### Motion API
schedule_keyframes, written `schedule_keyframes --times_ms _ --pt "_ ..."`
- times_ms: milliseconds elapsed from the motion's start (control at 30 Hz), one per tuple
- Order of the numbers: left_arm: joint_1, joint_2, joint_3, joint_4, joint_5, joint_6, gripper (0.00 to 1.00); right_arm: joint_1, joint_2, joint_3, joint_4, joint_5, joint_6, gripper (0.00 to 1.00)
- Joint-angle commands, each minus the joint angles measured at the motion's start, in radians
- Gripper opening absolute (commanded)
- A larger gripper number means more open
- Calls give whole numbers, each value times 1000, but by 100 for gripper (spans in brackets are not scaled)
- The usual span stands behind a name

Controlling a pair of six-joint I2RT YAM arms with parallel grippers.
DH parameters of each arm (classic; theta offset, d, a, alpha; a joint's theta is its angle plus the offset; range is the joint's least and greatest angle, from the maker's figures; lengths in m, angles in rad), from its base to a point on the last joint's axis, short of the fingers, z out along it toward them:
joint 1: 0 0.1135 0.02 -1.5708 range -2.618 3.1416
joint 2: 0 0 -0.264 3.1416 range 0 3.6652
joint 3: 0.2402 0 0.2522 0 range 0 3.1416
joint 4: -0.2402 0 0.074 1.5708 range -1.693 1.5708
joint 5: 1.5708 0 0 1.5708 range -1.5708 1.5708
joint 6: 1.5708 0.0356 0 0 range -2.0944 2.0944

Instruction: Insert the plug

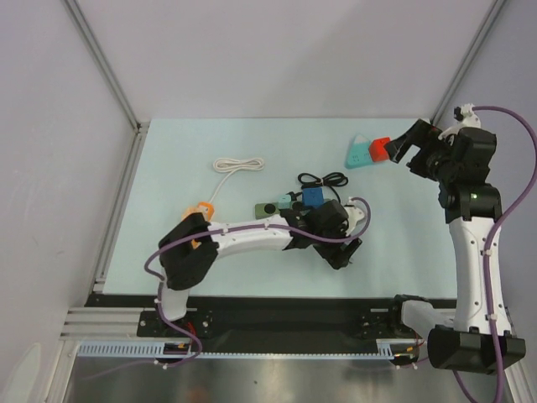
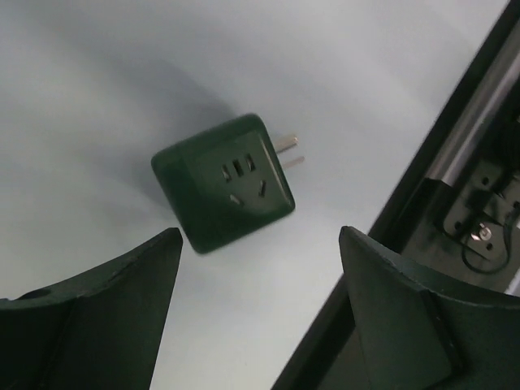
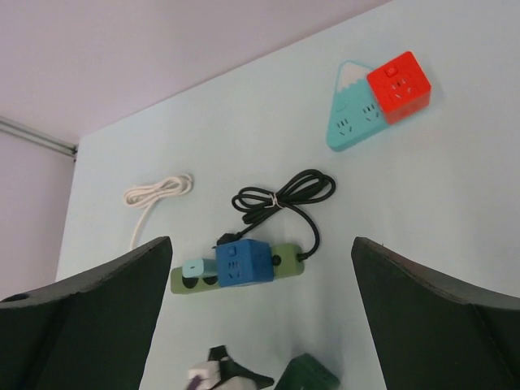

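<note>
Status: nothing gripped

The pale blue-green table (image 1: 185, 143) carries an olive-green power strip (image 3: 288, 265). Left gripper (image 2: 260, 236), jaws spread wide and empty, hovers near-right of the strip. Right gripper (image 3: 262, 240), likewise spread and empty, is well off to the strip's far right. The dark green cube plug (image 2: 223, 183), two metal prongs showing, lies on the table just beyond the left fingertips (image 2: 130, 301), untouched.
</note>
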Motion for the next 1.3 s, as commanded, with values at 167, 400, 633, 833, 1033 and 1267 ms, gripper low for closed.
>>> schedule_keyframes --times_ms 167,400,633,833,1033,1267 --pt "0 167 162 -25 -64 -15 83 -58 -49 -17 40 -75 -2 100" --pt "0 207 184 -64 -96 -3 72 -58 -44 -33 58 -87 4 100" --pt "27 112 166 -76 75 -55 6 -58 -42 -62 124 -158 1 100" --pt "176 -172 -63 292 528 -366 0 -58 -93 -129 367 -214 -5 100" --pt "331 -389 -228 678 729 -718 0 -60 -171 -287 783 -406 -77 100" --pt "472 -502 -382 1455 745 -1395 0 -58 -226 -387 1196 -689 -2 100"
